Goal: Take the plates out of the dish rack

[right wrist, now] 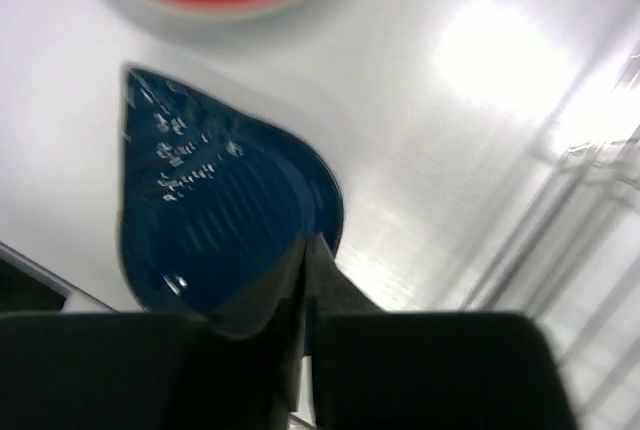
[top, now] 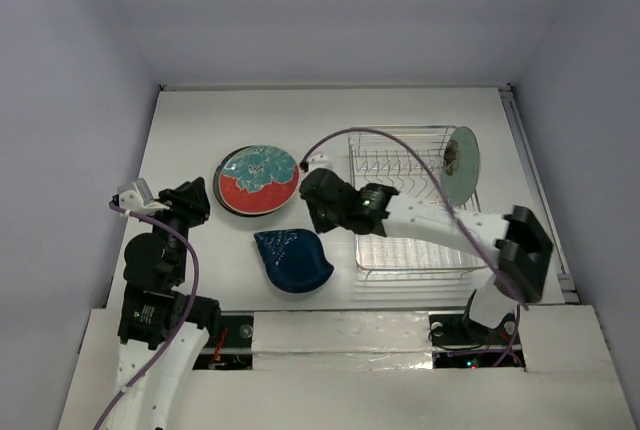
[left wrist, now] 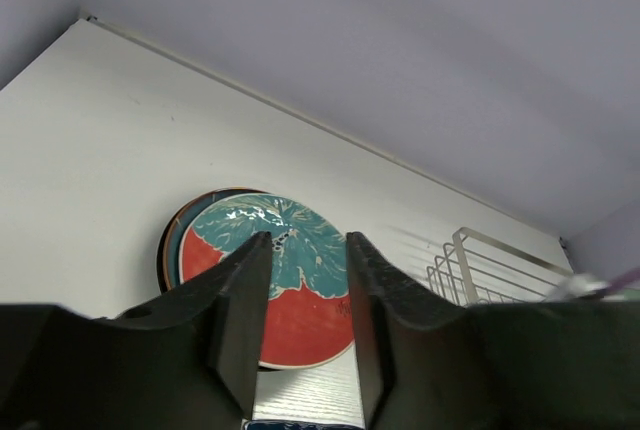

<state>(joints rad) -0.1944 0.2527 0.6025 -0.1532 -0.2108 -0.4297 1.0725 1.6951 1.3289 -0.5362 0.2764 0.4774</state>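
Overhead, with twelve o'clock taken as the far wall, the dish rack (top: 415, 250) sat on the white table (top: 200, 120) at about three o'clock from the table's middle. One mint green plate (top: 463, 165) stood upright on edge in the rack's far right corner, at roughly one o'clock within it. No other plate could be seen in the rack.

The other plates lay on the table. The red plate (top: 258, 179) with its teal flower topped a small stack at ten o'clock from the table's middle, and a teal edge and a dark rim peeked from under its left side in the left wrist view. The navy leaf-shaped dish (top: 292, 258) lay flat at six o'clock from that stack, apart from it.

The right gripper (top: 315, 212) hung between the stack and the rack, at one o'clock from the navy dish. Its jaws were drawn together to a thin slit, nothing showed between them, and the blurred wrist view looked down on the dish's rim.

The left gripper (left wrist: 308, 245) hovered at nine o'clock from the stack, with its jaws a narrow way apart and empty.
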